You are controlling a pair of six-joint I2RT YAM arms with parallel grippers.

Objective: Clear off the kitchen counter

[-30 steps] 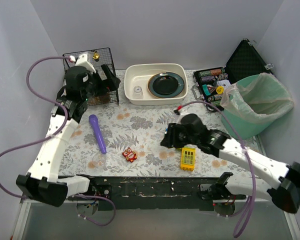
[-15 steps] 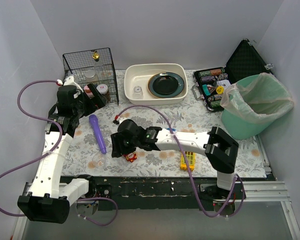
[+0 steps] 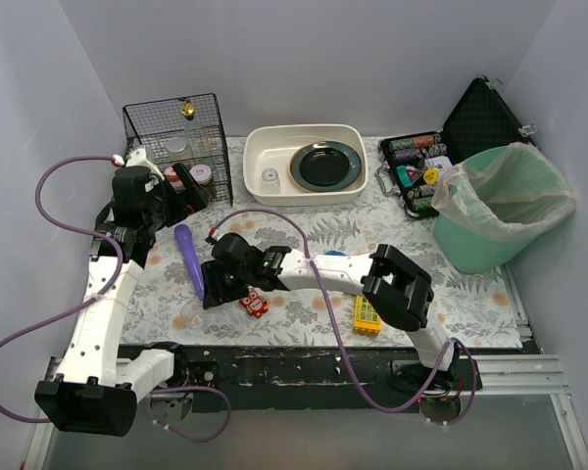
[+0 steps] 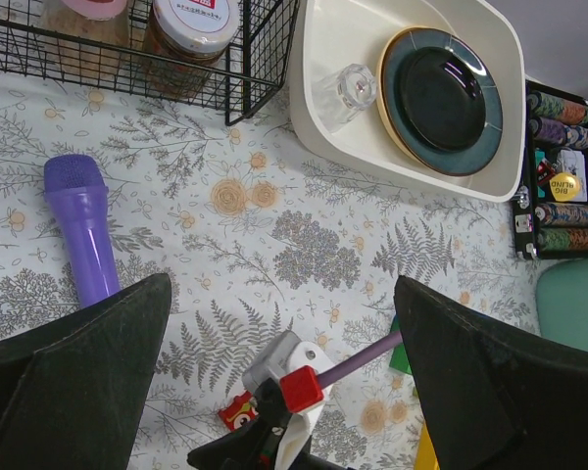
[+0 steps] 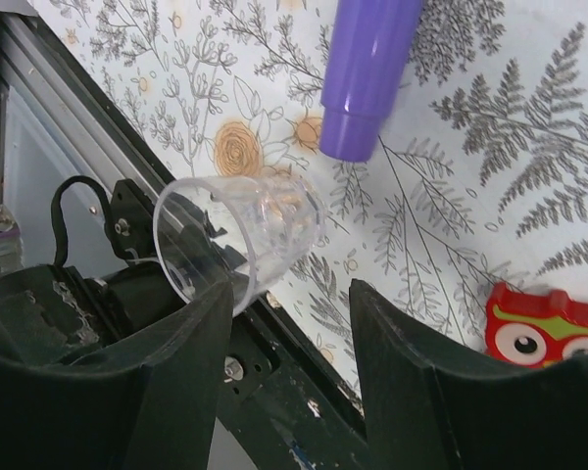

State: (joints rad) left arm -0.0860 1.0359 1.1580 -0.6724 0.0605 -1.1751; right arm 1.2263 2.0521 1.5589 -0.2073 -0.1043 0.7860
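While poised over the tipped clear plastic cup (image 5: 240,235), holds right gripper (image 5: 289,323) spread, likely to straddle it; leaves left gripper (image 4: 279,323) parted, idle.

Looking down on the kitchen counter (image 4: 304,230). Two dark fingers (image 4: 78,382) of the left gripper (image 4: 282,289) spread wide apart. Purple microphone (image 4: 83,230) lying flat on the left. Up top, wire basket (image 4: 98,78) with two jars (image 4: 191,22). Beside it, white basin (image 4: 312,54) holding a clear glass (image 4: 351,90) and a dark plate (image 4: 446,98).

A clear cup (image 5: 237,235) is sitting near a purple microphone (image 5: 372,59) — a red owl toy (image 5: 547,333) is lying apart.
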